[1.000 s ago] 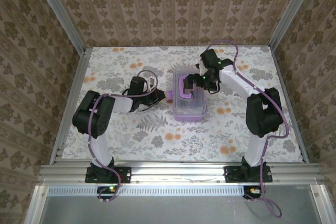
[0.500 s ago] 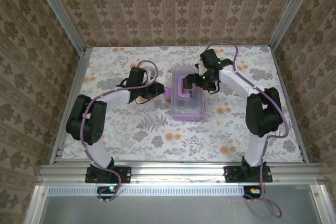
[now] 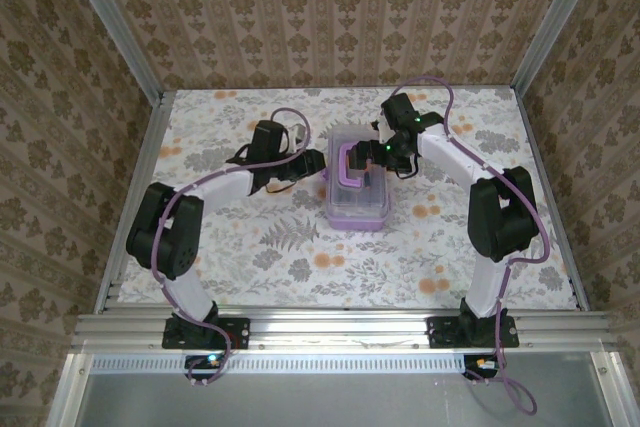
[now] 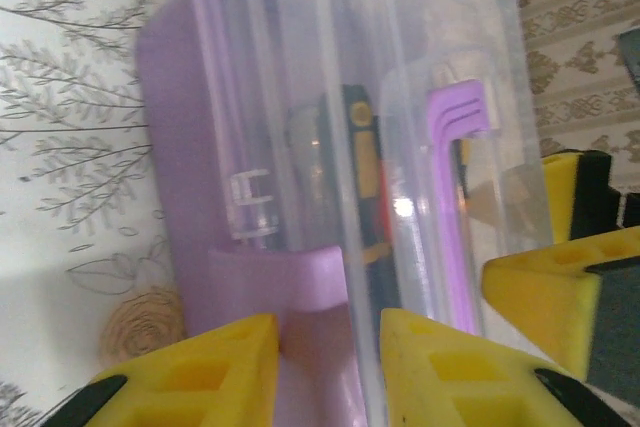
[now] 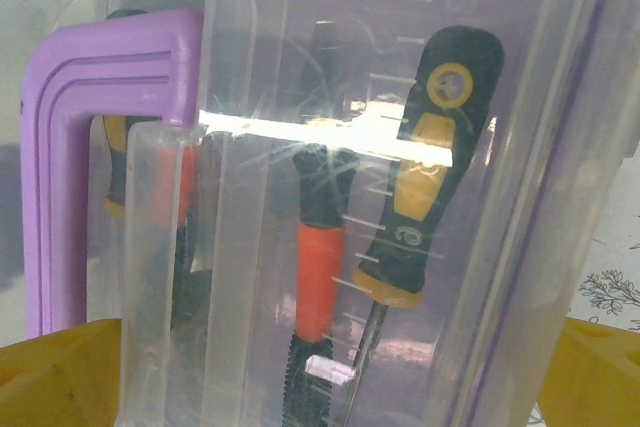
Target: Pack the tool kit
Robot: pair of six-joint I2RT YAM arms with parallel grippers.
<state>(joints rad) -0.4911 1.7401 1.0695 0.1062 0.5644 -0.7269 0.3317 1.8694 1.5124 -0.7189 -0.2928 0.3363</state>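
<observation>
The small purple plastic tool kit box with its clear lid point(image 3: 357, 202) sits lid-on between both arms. The left arm reaches in low from the box's left, and the left gripper point(image 4: 328, 372) stands partly parted astride the purple side latch point(image 4: 290, 277). The right arm bends over from the box's right, with the right gripper point(image 5: 330, 387) spread wide across the lid beside the purple handle point(image 5: 70, 127).

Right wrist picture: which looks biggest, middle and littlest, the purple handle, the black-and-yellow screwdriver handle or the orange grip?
1. purple handle, though it sits nearest the camera
2. black-and-yellow screwdriver handle
3. orange grip
</observation>
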